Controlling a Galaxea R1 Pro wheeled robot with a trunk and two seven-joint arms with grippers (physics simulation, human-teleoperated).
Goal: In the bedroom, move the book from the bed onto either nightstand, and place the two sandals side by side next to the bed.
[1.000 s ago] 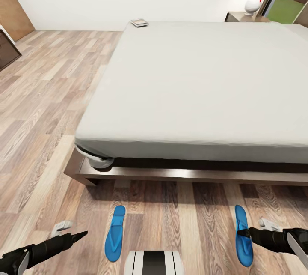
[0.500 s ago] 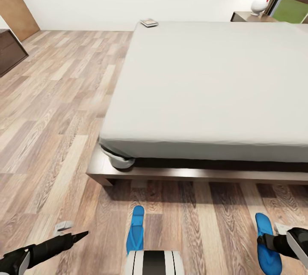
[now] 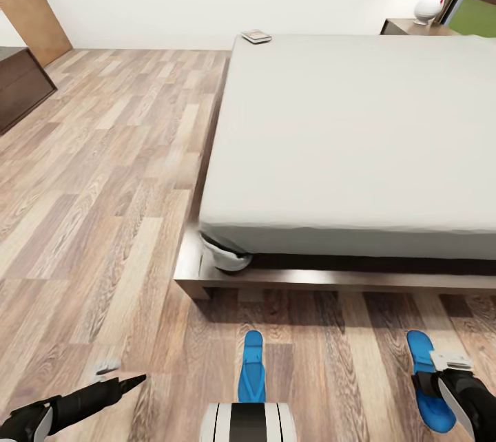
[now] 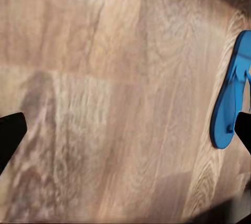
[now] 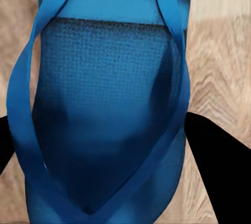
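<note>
Large low bed [image 3: 358, 132], grey mattress on dark wood frame, stands on light wood-plank floor [image 3: 103, 173]. Small light paperback book [image 3: 256, 36] lies at far mattress corner. White lamp [image 3: 428, 7] on dark nightstand [image 3: 413, 27], partly cut off. Two bright blue flip-flop sandals on floor, well apart: one [image 3: 251, 366] partly hidden by robot trunk, other [image 5: 104, 109] held by right hand [image 3: 441, 387]. Left hand [image 3: 114, 376] open above floor.

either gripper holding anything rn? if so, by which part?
The right gripper holds the right sandal, by the sides of its strap. The left gripper is over bare floor, jaws apart. The right gripper's jaws are closed on the strap of the right sandal, which lies flat on the floor.
</note>
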